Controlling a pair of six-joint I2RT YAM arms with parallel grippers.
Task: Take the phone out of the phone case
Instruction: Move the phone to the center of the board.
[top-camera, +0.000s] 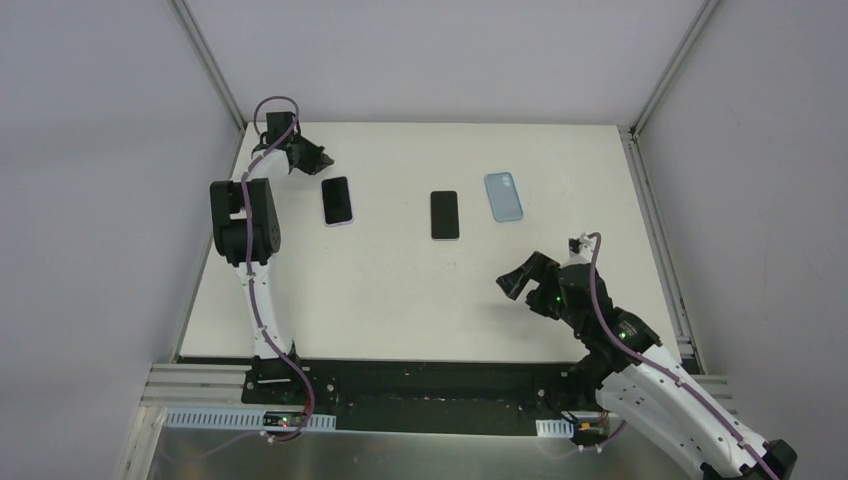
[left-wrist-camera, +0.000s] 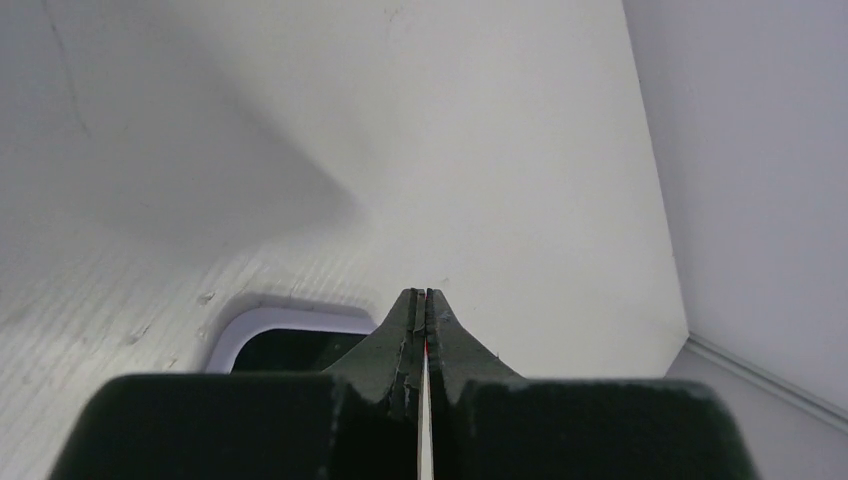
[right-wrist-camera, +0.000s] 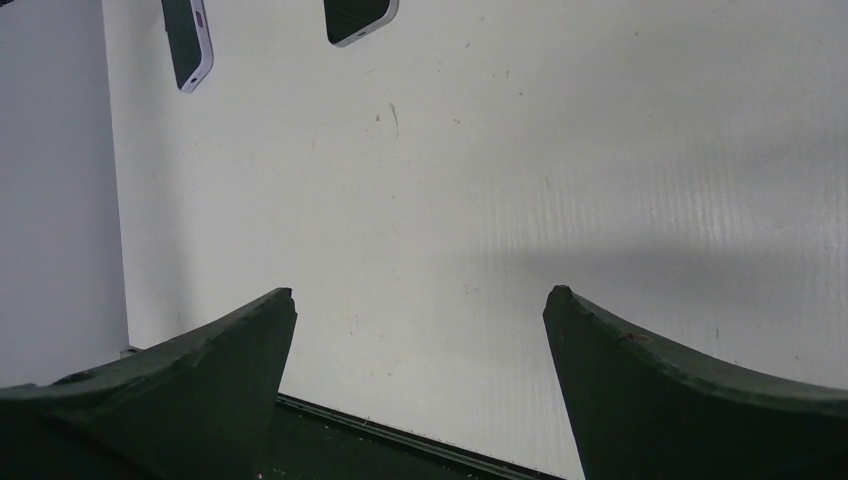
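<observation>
Nearest the bases, the right tool (top-camera: 518, 276) hovers over bare desk (top-camera: 400, 310) with its jaws spread wide and nothing between them, well apart from any phone. Further out, mid-desk, lies a bare black phone (top-camera: 444, 214), screen up, and just to its right an empty light-blue case (top-camera: 504, 196). That pair looks dealt with. Left of them sits the cased phone (top-camera: 337, 201), with a lavender rim showing round its edge, so by the look of it the job isn't finished: that one needs freeing. At the far left corner, the left tool (left-wrist-camera: 427, 298) is pinched fully closed, tips together, gripping nothing, poised just off the phone's far end. Nothing blocks the way; only the side wall stands close by that arm.
</observation>
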